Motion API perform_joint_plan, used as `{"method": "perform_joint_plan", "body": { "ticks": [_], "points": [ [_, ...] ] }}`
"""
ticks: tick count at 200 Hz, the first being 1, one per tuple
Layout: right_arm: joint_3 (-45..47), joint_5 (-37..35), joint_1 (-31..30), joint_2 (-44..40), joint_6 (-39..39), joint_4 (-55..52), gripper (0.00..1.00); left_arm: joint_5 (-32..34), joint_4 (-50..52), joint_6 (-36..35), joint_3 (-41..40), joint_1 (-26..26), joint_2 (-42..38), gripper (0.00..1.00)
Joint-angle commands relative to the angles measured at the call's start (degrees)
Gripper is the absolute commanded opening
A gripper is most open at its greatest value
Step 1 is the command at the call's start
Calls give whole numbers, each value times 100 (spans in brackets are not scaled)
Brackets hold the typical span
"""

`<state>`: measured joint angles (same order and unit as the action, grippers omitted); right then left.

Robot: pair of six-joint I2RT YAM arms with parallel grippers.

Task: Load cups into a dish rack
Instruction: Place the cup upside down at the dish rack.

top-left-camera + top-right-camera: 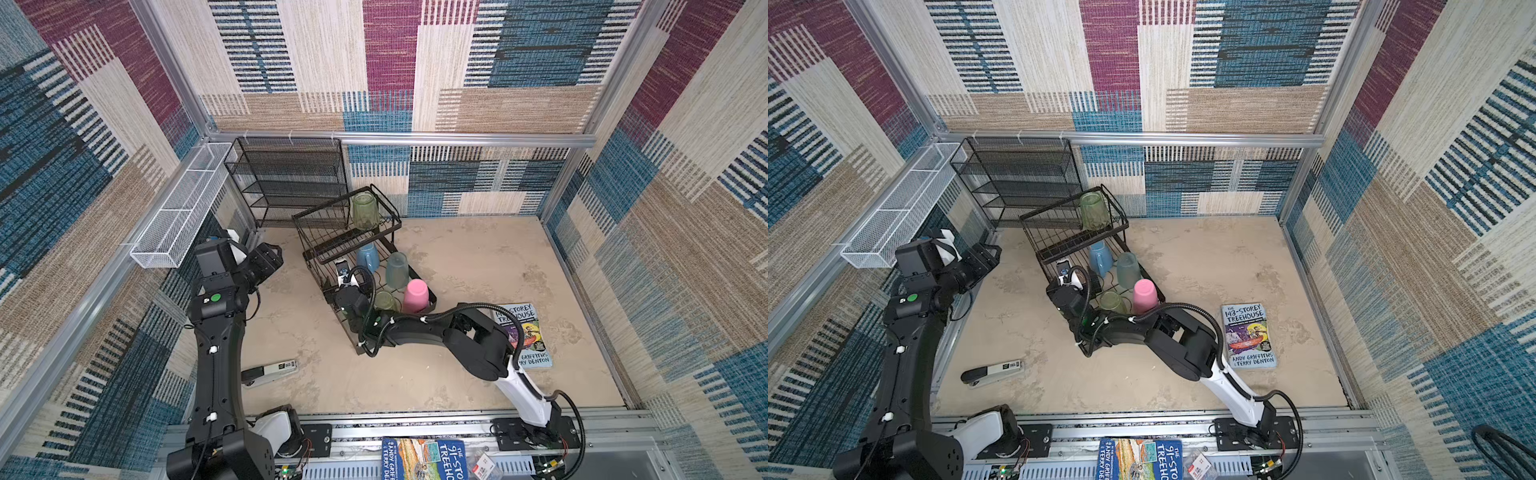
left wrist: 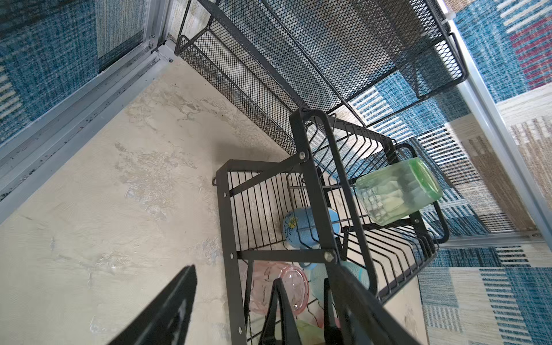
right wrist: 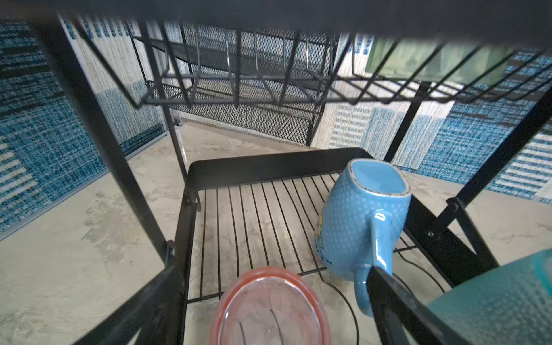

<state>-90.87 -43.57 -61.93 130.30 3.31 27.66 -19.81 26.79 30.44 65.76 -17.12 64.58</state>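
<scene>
- At the near edge, a blue paperback book [image 1: 424, 459] lay flat, cut off by the frame in both top views.
- On the beige mottled tabletop [image 1: 457, 270], a black-and-white stapler [image 1: 270, 371] lay near left. A pale-blue paperback book [image 1: 1248, 334] lay near right, just beside my right arm.
- My right gripper [image 3: 273, 266] reached into the near left part of the lower tray of the black wire two-tier dish rack [image 1: 353, 245]. Its jaws stood wide, one on each side of the translucent pink tumbler [image 3: 270, 310], with a gap showing on both sides, so I grasped nothing.
- That tumbler stood in the lower tray; in both top views my wrist hid it.
- At the tray's near right end, the opaque pink tumbler [image 1: 415, 296] stood mouth down. A translucent green tumbler [image 1: 384, 301] stood just left of it.
- Farther along the tray stood the frosted grey-teal tumbler [image 1: 397, 270], then the blue handled mug [image 1: 368, 257], base up, under the raised tier.
- On the raised basket tier, at its far right corner, the second translucent green tumbler [image 1: 365, 211] stood mouth down.
- My left gripper [image 1: 274, 255] hung left of the rack, apart from it, its jaws parted and empty.
- Against the far wall stood a black mesh shelf unit [image 1: 291, 178]. A long white mesh trough [image 1: 183, 208] ran along the left wall.
</scene>
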Motion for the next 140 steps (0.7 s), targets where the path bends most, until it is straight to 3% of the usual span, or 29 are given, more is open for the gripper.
{"method": "perform_joint_plan", "body": {
  "ticks": [1,74,109,140],
  "points": [
    [193,-51,-46,-236,-84,340,100,47,-123,2,-24,-7,-30,78],
    [1959,193,-72,-1977,-540,1221,100,304,-127,-186,-114,10,-76,98],
    [3285,408,-31,-3299,-1110,1966,100,548,-128,-338,-186,94,-67,99],
    [4122,692,336,-4715,-1057,1536,100,939,-196,-635,-312,364,-166,99]
  ]
}}
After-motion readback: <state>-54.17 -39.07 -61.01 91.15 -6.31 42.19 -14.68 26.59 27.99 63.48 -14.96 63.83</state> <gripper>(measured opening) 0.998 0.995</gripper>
